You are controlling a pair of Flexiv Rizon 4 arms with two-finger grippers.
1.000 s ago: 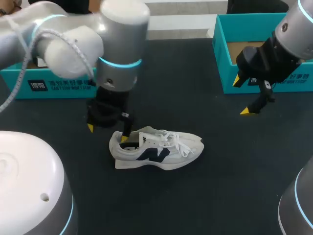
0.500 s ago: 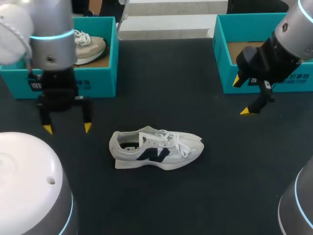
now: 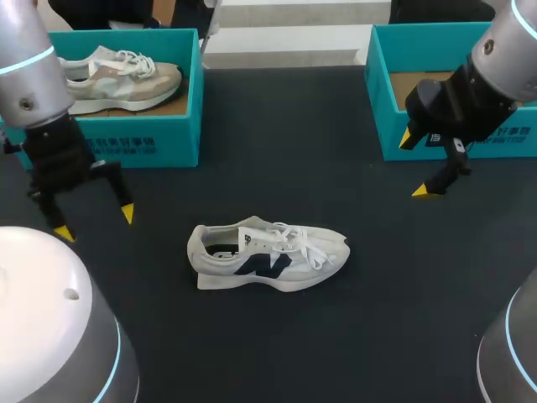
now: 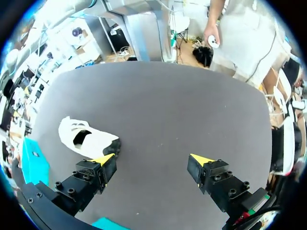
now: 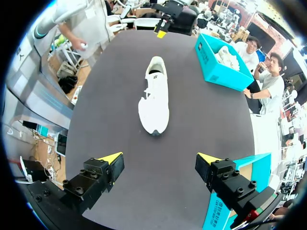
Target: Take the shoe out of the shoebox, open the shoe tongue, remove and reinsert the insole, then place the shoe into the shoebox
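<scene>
Now, our left tool point(image 3: 94, 222) hangs wide open and empty over the dark bench point(image 3: 336, 353), well left of the white lace-up sneaker point(image 3: 268, 256). Our right tool point(image 3: 417, 165) is also spread and empty, just beside the teal cardboard shoebox point(image 3: 394, 109). The sneaker stands on its sole mid-bench, outside that box. We judge boxing comes next: pinch the heel collar, lift level, clear the box wall and mind the laces.

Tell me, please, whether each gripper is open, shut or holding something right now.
Left yellow-tipped gripper: open, holding nothing.
Right yellow-tipped gripper: open, holding nothing.
</scene>
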